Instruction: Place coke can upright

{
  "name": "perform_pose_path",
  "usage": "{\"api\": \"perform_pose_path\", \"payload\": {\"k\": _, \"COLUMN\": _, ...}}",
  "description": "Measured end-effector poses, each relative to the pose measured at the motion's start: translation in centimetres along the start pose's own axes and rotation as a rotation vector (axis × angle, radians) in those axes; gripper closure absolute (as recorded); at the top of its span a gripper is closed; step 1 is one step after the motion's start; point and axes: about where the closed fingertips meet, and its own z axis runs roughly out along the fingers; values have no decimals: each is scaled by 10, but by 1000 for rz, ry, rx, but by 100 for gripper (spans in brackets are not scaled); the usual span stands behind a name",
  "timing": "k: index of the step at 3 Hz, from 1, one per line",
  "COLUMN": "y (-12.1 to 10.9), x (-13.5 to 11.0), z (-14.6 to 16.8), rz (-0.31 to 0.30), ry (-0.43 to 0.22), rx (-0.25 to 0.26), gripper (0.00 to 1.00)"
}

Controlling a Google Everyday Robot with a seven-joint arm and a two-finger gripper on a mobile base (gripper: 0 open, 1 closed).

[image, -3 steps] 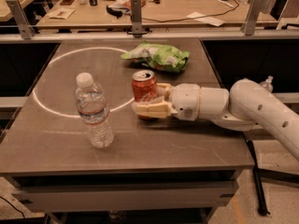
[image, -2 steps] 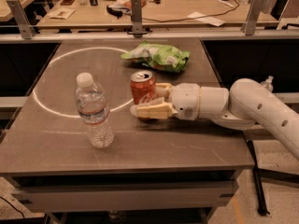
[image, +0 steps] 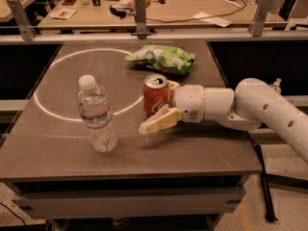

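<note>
The coke can, red with white script and a silver top, stands upright on the dark table, right of centre. My gripper reaches in from the right on a white arm and straddles the can. One cream finger lies in front of the can, angled away from its base. The other finger shows just behind the can's top. The jaws stand open around the can.
A clear water bottle with a white cap stands upright left of the can. A green chip bag lies behind the can. A white circle is marked on the table. A cluttered desk lies beyond the far rail.
The can and gripper have moved a little to the right. The can stands on the table, and the near finger has swung outward from it.
</note>
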Motion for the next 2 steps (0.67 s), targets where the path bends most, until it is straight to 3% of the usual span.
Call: {"api": "perform_pose_path", "payload": {"k": 2, "y": -12, "x": -3, "z": -12, "rz": -31, "ry": 92, "rx": -84, "gripper": 0}}
